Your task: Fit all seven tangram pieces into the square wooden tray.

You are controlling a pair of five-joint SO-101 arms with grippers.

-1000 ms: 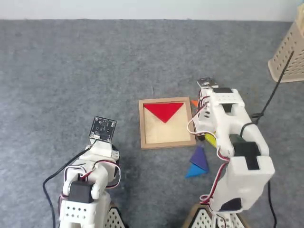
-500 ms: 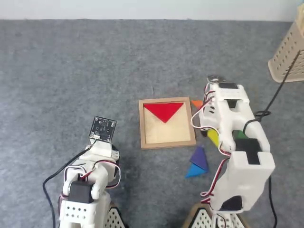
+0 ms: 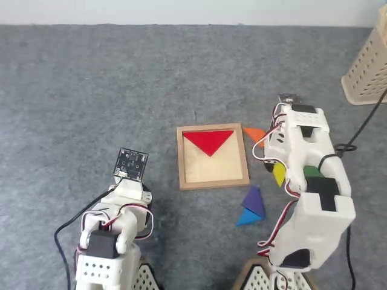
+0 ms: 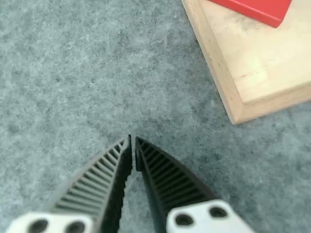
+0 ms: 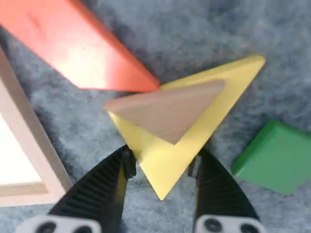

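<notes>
- The right arm travels, over the last 1 s, from above the right rim of the square wooden tray (image 3: 181, 158) out to the loose pieces beside it. The orange piece (image 3: 254, 133), covered before, is now exposed.
- The right end effector (image 5: 159, 158) is released. Its jaws stand on either side of 1 corner of the yellow triangle (image 5: 167, 174), and no clamping is evident.
- A smaller tan triangle (image 5: 165, 111) lies on top of the yellow triangle. Judgement: a pick of the 2nd piece is being set up, and the stacked piece may ride along or slide off.
- The left end effector (image 4: 132, 141) is clenched on nothing. It hangs over the table (image 3: 91, 90) near a tray corner, in the same place as 1 s ago.
- Count, inside the tray: 1 red triangle (image 3: 208, 141), against the far rim.
- Count, outside the tray: 1 orange, 1 yellow, 1 tan, 1 green piece (image 5: 274, 155), 1 purple triangle (image 3: 255, 199), 1 blue triangle (image 3: 246, 217). Total: 7 pieces, 1 tray.
</notes>
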